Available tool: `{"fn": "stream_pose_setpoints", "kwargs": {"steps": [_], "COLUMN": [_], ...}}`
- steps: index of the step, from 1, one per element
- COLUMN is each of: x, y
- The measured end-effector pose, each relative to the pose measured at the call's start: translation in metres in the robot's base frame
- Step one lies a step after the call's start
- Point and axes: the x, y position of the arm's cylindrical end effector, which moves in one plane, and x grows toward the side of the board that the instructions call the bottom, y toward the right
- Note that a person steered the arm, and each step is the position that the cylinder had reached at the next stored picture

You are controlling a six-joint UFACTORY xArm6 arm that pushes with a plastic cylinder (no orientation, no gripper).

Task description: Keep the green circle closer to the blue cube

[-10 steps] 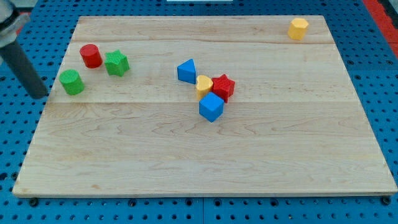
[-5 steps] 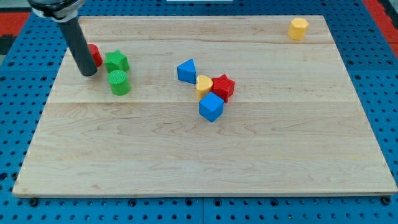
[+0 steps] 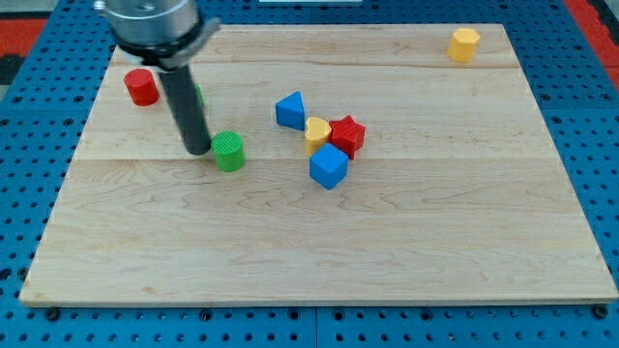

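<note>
A pale wooden board [image 3: 319, 251] with lengthwise grain lies on a blue perforated base [image 3: 19, 193]. The dark, matte cylindrical rod [image 3: 184, 101] descends from a metallic collar at the view's top left; my tip [image 3: 197, 150] rests on the board just beside the green circle [image 3: 229, 152], at that block's 9 o'clock, so close that contact cannot be ruled in or out. The rod carries no jaws, so nothing is clamped.

The green circle, a short ribbed cylinder, stands upright and apart from the central cluster, with the blue cube [image 3: 329, 166] near it at about 3 o'clock. The cube touches the yellow heart-shaped block [image 3: 317, 132] at its 12 o'clock, and the red star-shaped block [image 3: 347, 134] sits against the heart's 3 o'clock side. A blue wedge-like block [image 3: 290, 110] lies at the heart's 10 o'clock (its exact shape is hard to tell).

A red cylinder [image 3: 141, 87] stands at 10 o'clock from my tip. A sliver of another green block [image 3: 197, 96] shows behind the rod, its shape hidden. A yellow hexagonal block [image 3: 464, 43] sits alone near the board's far right corner.
</note>
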Motion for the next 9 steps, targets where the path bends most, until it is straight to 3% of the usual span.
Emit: {"fn": "stream_pose_setpoints", "kwargs": {"steps": [1,9], "x": [0.012,0.046], "y": [0.037,0.067]}}
